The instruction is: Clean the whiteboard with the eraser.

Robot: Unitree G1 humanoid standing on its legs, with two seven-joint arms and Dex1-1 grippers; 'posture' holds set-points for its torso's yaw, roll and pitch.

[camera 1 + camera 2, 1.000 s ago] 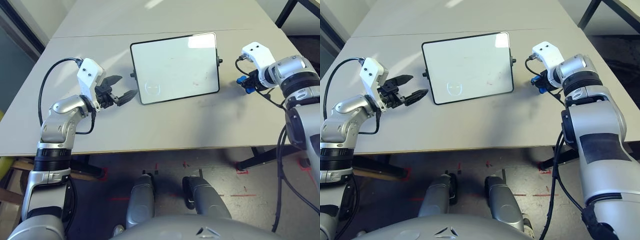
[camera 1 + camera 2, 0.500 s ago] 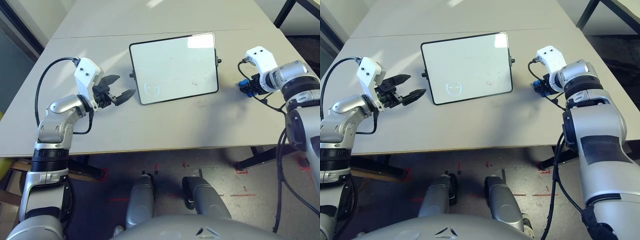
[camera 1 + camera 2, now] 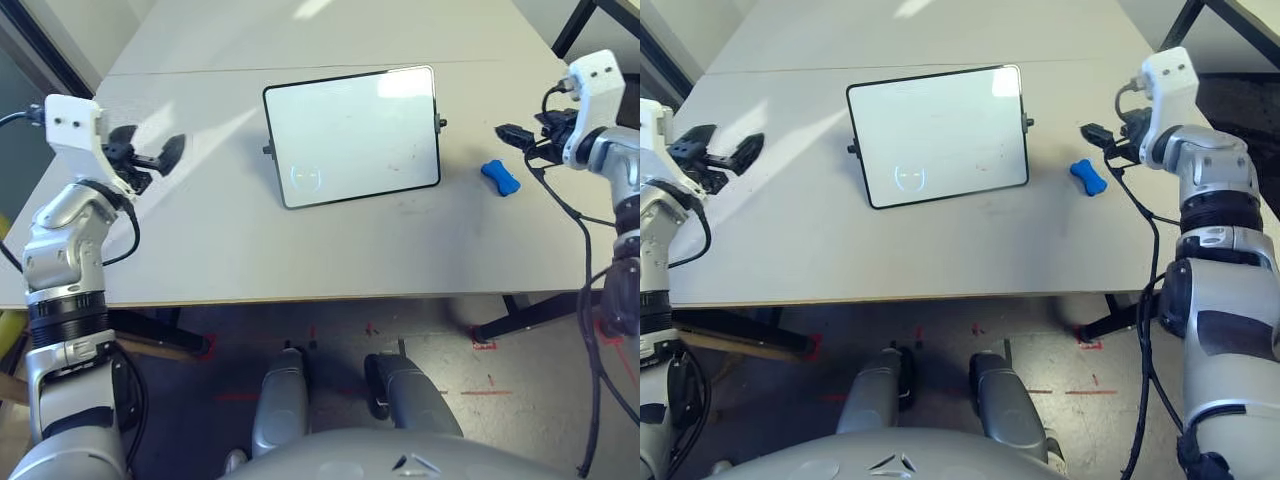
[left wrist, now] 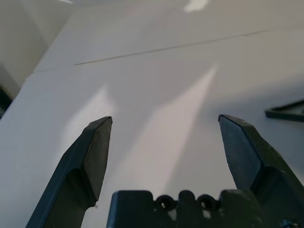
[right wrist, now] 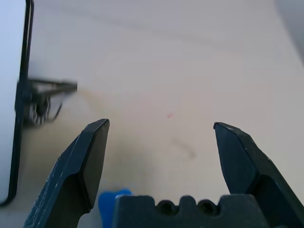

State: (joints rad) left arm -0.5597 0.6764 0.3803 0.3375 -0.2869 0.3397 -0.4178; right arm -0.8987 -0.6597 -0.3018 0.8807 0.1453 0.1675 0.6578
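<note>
The table (image 3: 330, 250) carries the whiteboard (image 3: 352, 135) propped up at its middle, well apart from both grippers, its surface near enough clean — only faint reddish specks and the round logo in the corner nearest the left arm. A second ago the left gripper (image 3: 150, 155) hung close to the board's near edge; it has since swung out and away toward the table's left side, fingers spread wide with nothing between them, bare tabletop ahead of it in the left wrist view.

The right gripper (image 3: 520, 135) has changed more tellingly. Half a second ago it was down at the table with the blue eraser (image 3: 499, 176) between its fingers; now it is lifted and drawn back toward the table's right edge, jaws spread, and the eraser lies loose on the table just below and inboard of it — between that gripper and the board's right edge, touching neither. In the right wrist view a sliver of blue (image 5: 110, 205) shows by one fingertip.

Judging from this, the wiping looks finished: eraser set down, both arms retreating.
</note>
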